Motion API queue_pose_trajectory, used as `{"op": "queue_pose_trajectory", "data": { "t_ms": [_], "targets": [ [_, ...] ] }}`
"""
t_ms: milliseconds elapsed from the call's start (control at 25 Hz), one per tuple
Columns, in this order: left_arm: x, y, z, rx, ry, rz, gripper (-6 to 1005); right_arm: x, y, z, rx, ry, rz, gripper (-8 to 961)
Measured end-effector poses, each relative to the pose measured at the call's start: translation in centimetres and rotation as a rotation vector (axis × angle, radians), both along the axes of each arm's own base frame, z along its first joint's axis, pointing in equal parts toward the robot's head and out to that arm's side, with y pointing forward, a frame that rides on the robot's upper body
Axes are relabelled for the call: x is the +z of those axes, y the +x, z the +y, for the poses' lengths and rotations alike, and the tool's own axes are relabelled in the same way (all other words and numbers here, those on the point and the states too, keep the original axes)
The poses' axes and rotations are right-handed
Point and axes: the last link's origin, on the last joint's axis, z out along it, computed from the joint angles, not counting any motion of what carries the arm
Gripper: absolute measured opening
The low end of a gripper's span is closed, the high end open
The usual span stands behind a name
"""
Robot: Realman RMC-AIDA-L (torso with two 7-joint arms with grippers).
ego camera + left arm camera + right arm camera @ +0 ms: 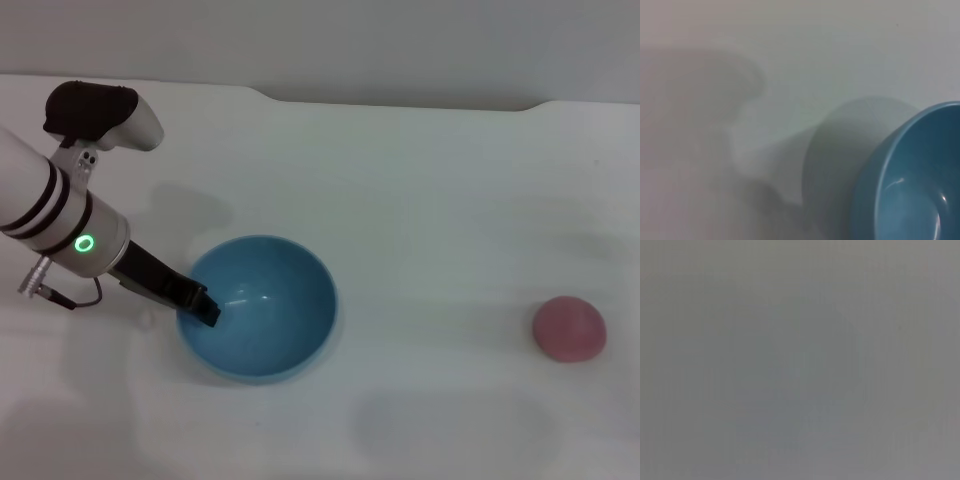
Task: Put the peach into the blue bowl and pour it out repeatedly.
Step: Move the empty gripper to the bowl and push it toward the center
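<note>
Left hand [203, 305] closing on rim of glossy round sky-blue bowl [262, 300]; dusty-pink round peach [569, 329] sits well apart on white surface [430, 200].

white table [430, 200] | blue bowl [262, 305] | peach [569, 328] well apart

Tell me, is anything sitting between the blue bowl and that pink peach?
Nothing: in the head view only bare white table lies between the blue bowl and the peach.
</note>
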Motion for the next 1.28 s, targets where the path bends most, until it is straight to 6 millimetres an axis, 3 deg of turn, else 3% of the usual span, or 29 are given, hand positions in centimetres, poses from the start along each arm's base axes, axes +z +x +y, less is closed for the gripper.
{"op": "queue_pose_trajectory", "data": {
  "t_ms": [240, 560, 800, 1000, 1280],
  "targets": [
    [0.2, 0.0, 0.2, -0.001, 0.011, -0.002, 233, -0.8, -0.9, 0.4, 0.010, -0.011, 0.098, 680],
    [0.4, 0.0, 0.5, -0.005, 0.027, 0.000, -1, -1.1, -2.0, 2.3, 0.038, -0.127, 0.663, 681],
    [0.4, 0.1, 0.7, -0.011, 0.035, 0.001, -1, 0.0, -3.4, 3.9, 0.092, -0.360, 0.828, 680],
    [0.4, 0.2, 0.8, -0.009, 0.047, 0.001, -1, 1.4, -5.6, 5.0, 0.094, -0.657, 0.821, 680],
    [0.4, 0.5, 1.2, -0.030, 0.058, 0.002, -2, 3.9, -9.2, 5.7, 0.012, -0.999, 0.574, 681]
  ]
}}
